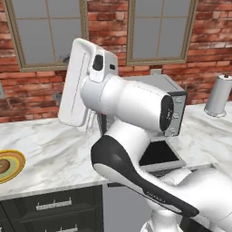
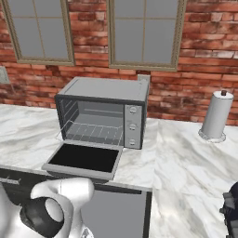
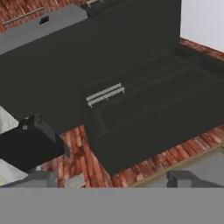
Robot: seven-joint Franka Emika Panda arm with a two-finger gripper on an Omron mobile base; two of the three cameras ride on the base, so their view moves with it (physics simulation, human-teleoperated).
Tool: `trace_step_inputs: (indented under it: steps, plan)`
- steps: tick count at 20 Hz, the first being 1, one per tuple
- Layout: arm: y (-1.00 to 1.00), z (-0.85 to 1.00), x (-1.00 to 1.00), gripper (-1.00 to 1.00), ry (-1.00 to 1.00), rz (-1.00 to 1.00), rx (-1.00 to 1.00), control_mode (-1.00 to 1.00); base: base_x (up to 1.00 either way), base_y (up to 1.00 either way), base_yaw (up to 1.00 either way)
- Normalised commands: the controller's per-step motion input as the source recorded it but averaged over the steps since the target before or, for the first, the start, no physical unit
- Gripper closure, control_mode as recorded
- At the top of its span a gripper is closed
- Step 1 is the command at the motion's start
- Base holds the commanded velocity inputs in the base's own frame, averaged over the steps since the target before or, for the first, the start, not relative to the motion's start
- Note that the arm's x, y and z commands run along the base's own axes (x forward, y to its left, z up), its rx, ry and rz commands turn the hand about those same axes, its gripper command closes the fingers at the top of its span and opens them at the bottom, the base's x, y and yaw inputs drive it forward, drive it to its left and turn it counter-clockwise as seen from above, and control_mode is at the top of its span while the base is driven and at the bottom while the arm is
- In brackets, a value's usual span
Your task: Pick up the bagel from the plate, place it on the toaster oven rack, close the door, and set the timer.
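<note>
So basically nothing on the list had been done at this point. The bagel (image 1: 3,166) was sitting on the plate (image 1: 15,168) way off at the left edge of the marble counter (image 1: 50,154), well apart from the toaster oven (image 2: 102,111). The door (image 2: 86,158) was dropped down flat and the toaster oven rack (image 2: 93,132) inside was bare, so at least the oven looked ready to load. The gripper (image 3: 113,177) had its jaws spread wide with nothing between them, and the hand view looked at dark cabinet fronts and the brick wall, nowhere near the bagel. I'd say the pick, the placing, shutting the door and setting the timer were all left to do.
</note>
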Motion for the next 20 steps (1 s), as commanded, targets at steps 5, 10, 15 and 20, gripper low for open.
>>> trace_step_inputs:
  steps: [5,10,15,20]
  plan:
    - [0.27,-0.18,0.98,-1.00,-0.05,-0.13,-0.82,-1.00,0.00,0.00,0.00]
    - [0.41,-0.75,0.31,-1.00,-0.01,-0.01,-0.85,-1.00,0.00,0.00,0.00]
    - [0.22,-0.81,0.02,-1.00,0.08,0.02,-0.70,-1.00,0.00,0.00,0.00]
    - [0.00,-0.88,0.01,-1.00,0.38,-0.02,-0.19,-1.00,0.00,0.00,0.00]
